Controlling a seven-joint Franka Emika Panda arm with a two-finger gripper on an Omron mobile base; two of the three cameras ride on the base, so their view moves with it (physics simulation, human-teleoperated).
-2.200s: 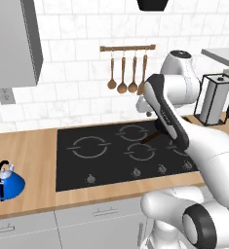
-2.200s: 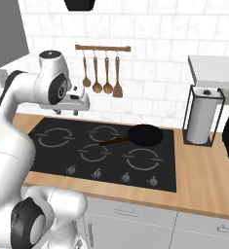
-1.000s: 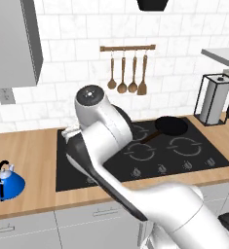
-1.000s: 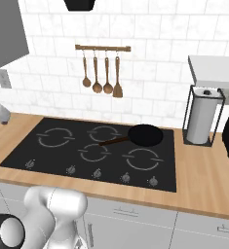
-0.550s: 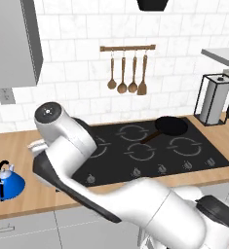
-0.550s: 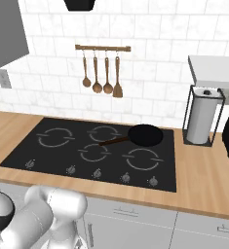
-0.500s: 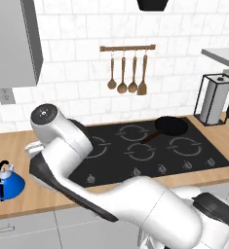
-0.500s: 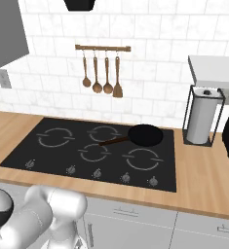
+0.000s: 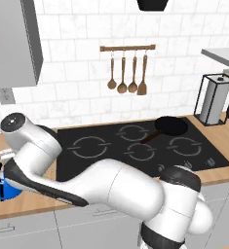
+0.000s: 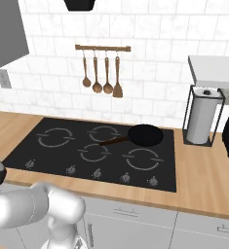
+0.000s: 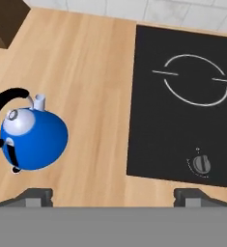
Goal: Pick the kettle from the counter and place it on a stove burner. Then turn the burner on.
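Step in hand: reach for the kettle (image 11: 32,136). Nothing lifted yet.

Kettle sits on the counter (image 11: 86,82), on the wood to the left of the cooktop (image 9: 135,146) and near the counter's front edge. In the left base view the kettle (image 9: 4,187) is partly hidden behind the arm's wrist, with most of the blue body visible at the front left of the counter. Black handle arches over the lid knob; spout points toward the back wall, as far as the hand view lets me judge.

End effector (image 11: 112,195) released: the two finger tips stand wide apart at the bottom of the hand view, nothing between them. It hangs above the counter strip between kettle and cooktop edge, so the kettle lies off to one side of its centreline, apart from both tips.

To do this well, my judgement:
- Shift sideways until the handle arch sits midway between the tips.
- Turn the wrist so the fingers close across the thin arch, not along it.
- Descend straight; avoid nudging the rounded glossy body, which would likely slide.

Large burner ring (image 11: 194,79) lies well apart, its knob (image 11: 200,164) at the cooktop's front edge. Frying pan (image 10: 144,134) occupies the far right rear burner.
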